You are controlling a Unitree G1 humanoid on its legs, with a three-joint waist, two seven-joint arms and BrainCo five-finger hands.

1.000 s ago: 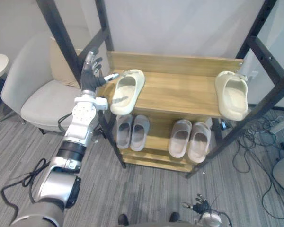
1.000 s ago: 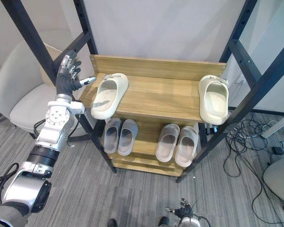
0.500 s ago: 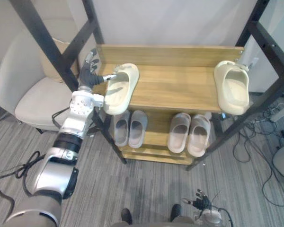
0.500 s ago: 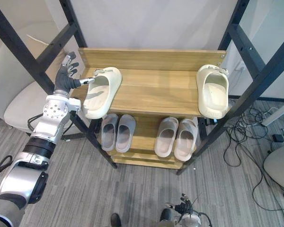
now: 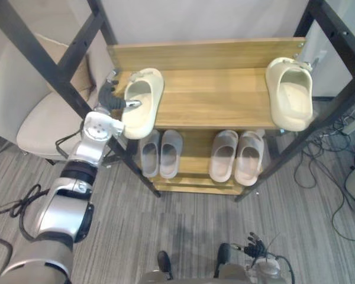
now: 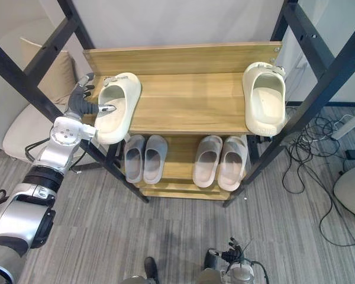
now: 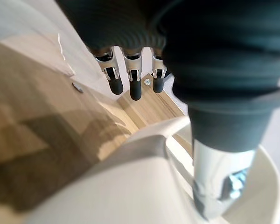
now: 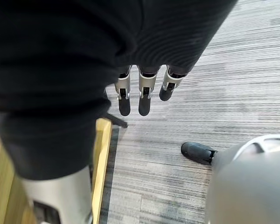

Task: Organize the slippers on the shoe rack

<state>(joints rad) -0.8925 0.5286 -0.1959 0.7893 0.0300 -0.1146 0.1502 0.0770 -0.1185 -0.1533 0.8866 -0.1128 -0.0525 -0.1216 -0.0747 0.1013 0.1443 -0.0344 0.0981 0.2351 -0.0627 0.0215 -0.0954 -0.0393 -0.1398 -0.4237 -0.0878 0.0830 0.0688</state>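
In the left eye view the left hand (image 5: 109,99) reaches to the cream slipper (image 5: 145,97) at the left end of the top shelf of the shoe rack (image 5: 216,100), probably to pair it with the second cream slipper (image 5: 290,100), well apart at the right end. The left wrist view shows the thumb (image 7: 219,184) lying inside the slipper's opening and the fingers (image 7: 135,88) loosely extended outside its wall, straddling the rim unclamped. In the right wrist view the right hand (image 8: 143,95) hangs idle, fingers relaxed, above the floor (image 8: 214,93).
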